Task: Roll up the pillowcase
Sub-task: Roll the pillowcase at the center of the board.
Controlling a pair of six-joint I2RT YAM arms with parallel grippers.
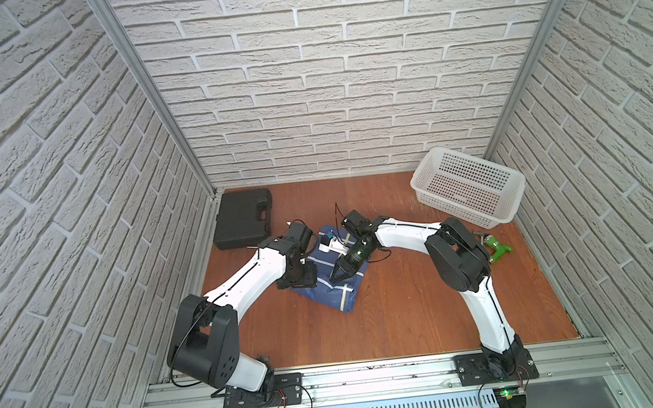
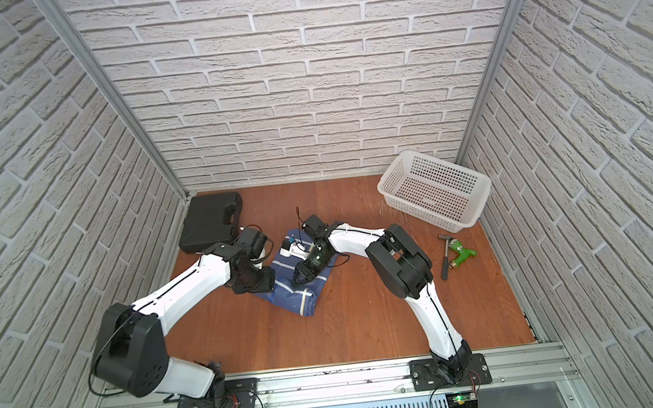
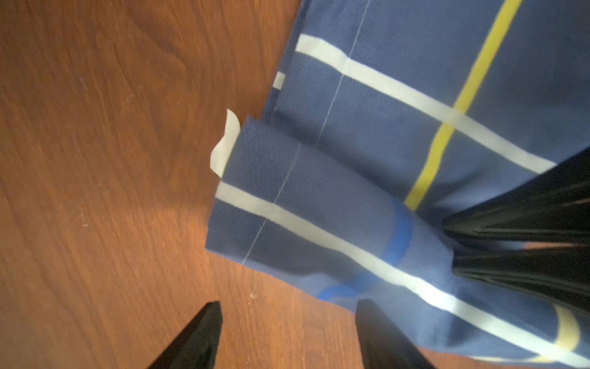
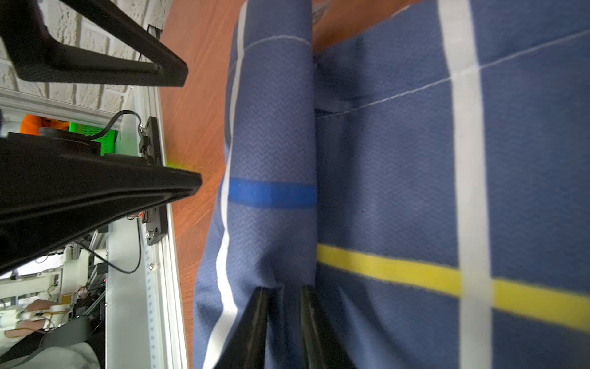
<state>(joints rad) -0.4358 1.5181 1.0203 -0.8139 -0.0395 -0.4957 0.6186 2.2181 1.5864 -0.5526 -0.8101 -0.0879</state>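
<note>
The pillowcase (image 1: 326,293) (image 2: 304,297) is a navy cloth with white and yellow stripes, lying folded mid-table. One edge is turned over into a roll (image 4: 271,143) (image 3: 303,207). My right gripper (image 4: 284,289) (image 1: 335,280) points down onto that roll with its jaws a little open. A fold of the cloth sits in the narrow gap between them. My left gripper (image 3: 287,303) (image 1: 298,285) stands wide open at the pillowcase's left edge. One finger (image 3: 376,332) is over the cloth and the other finger (image 3: 198,338) is over bare wood, with nothing between them.
A shut black case (image 1: 243,218) lies at the back left. A white perforated basket (image 1: 467,191) stands at the back right. A hammer (image 2: 446,258) and a green toy drill (image 2: 462,254) lie by the right arm's elbow. A white label (image 3: 225,143) sticks out of the cloth's hem.
</note>
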